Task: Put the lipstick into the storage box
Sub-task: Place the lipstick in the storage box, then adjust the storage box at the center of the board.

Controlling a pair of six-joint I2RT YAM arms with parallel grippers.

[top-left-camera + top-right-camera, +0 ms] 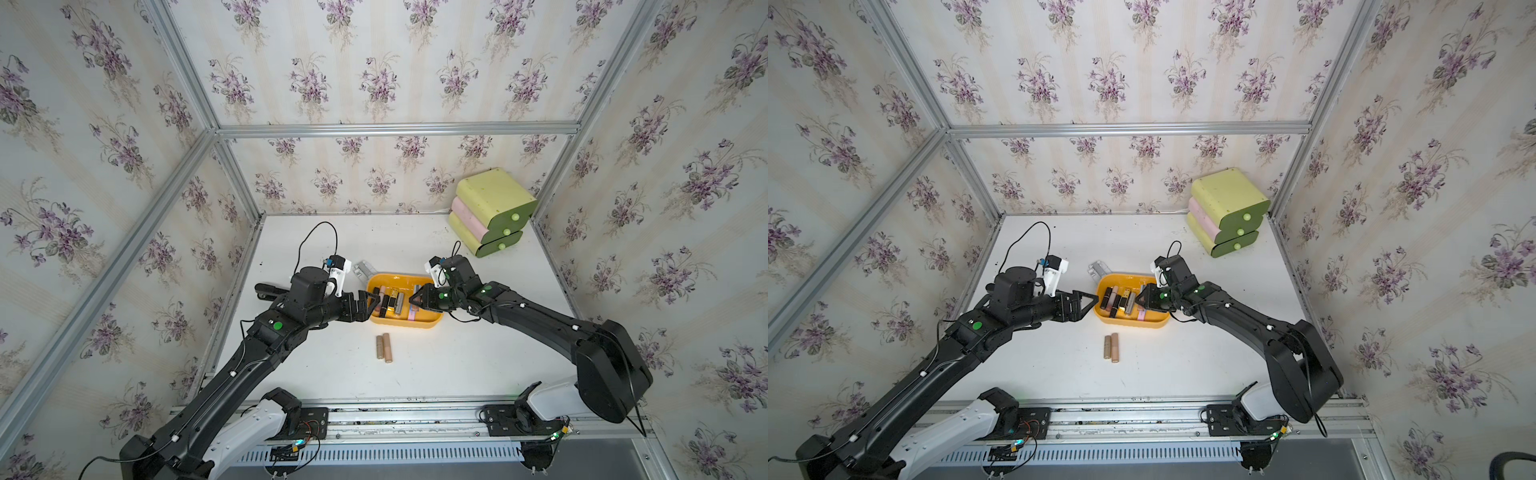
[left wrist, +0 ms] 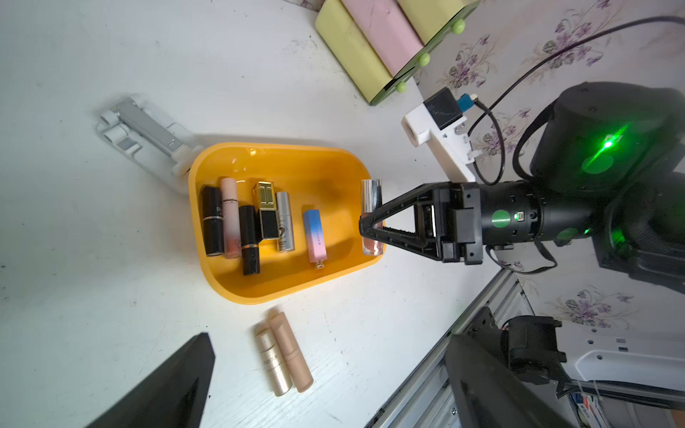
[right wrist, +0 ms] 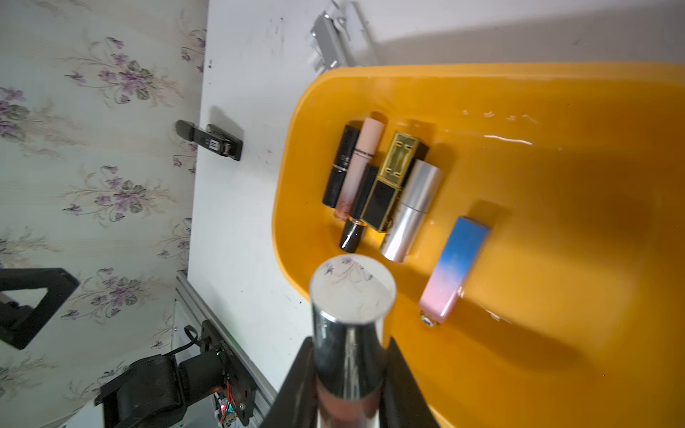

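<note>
Enclosure: floral wallpaper (image 1: 374, 83), purple sprigs on pale stripes, on back and both side walls. Aluminium extrusion frame (image 1: 395, 129) along the joins. White counter (image 1: 457, 357), scuffed, dark specks near back edge. Green-and-pink drawer unit (image 1: 490, 203) in back right corner, by the walls. Slotted grille (image 1: 395, 455) past front edge. Lighting even, soft shadows.

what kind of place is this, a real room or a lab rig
Probably a staged robot test cell, not a real room: floral wallpaper panels set in an aluminium frame, a left arm and right arm bolted to a base rail, lipsticks in a storage box.
</note>
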